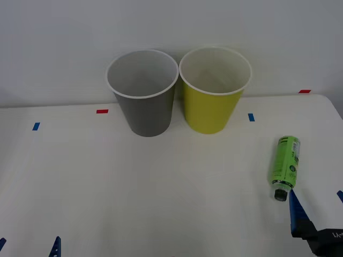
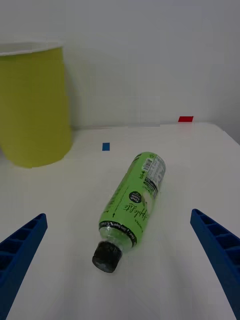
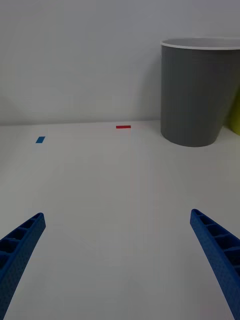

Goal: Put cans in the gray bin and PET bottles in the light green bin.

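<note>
The gray bin [image 1: 147, 115] and the light green bin [image 1: 209, 112] stand upright side by side at the back of the white table, gray on the left. A PET bottle [image 1: 285, 159] with a bright green label lies on its side at the right, its dark cap towards me. My right gripper [image 1: 318, 204] is open just in front of the cap. In the right wrist view the bottle [image 2: 132, 200] lies between and beyond the spread blue fingers [image 2: 22, 245], with the light green bin [image 2: 32, 105] behind. My left gripper [image 1: 28, 247] is open at the table's near left edge, facing the wall left of the gray bin [image 3: 200, 100].
Small tape marks lie on the table: red [image 1: 102, 111] and blue [image 1: 35, 126] at the left, blue [image 1: 251, 116] and red [image 1: 304, 91] at the right. A white wall rises right behind the bins. The table's right edge runs close to the bottle.
</note>
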### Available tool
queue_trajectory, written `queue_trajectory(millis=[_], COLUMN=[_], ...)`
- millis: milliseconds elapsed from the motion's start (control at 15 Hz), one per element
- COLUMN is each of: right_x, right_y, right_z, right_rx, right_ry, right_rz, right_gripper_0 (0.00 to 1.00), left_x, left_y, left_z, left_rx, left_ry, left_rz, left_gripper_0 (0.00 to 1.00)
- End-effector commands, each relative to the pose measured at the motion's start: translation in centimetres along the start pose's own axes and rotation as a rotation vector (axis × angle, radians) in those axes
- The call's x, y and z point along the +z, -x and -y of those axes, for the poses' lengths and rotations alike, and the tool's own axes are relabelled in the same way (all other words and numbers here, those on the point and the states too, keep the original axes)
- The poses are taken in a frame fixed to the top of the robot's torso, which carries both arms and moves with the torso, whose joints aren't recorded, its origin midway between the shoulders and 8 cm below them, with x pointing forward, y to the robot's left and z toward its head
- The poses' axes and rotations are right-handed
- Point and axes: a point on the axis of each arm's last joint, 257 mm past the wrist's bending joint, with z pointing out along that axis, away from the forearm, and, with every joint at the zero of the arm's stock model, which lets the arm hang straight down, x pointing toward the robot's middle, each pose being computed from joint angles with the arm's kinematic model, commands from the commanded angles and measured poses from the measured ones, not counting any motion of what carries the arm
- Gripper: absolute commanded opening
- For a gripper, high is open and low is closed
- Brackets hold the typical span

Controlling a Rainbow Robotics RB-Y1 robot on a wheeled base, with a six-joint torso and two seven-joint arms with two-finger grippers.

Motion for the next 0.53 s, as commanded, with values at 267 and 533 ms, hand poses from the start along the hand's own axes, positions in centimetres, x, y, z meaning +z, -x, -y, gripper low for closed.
queue_trajectory(millis=[267, 533], right_x=[4.8, 8.0], right_y=[0.3, 1.0], right_z=[0.7, 0.2], right_rx=[0.159, 0.194], right_ry=[0.045, 0.099], right_rz=[-0.151, -0.256], right_gripper_0=[1.00, 1.00], left_x=[0.0, 0.0], left_y=[0.0, 0.0], left_z=[0.0, 0.0], left_rx=[0.000, 0.000], left_ry=[0.000, 0.000], left_rz=[0.000, 0.000], left_gripper_0=[1.00, 1.00])
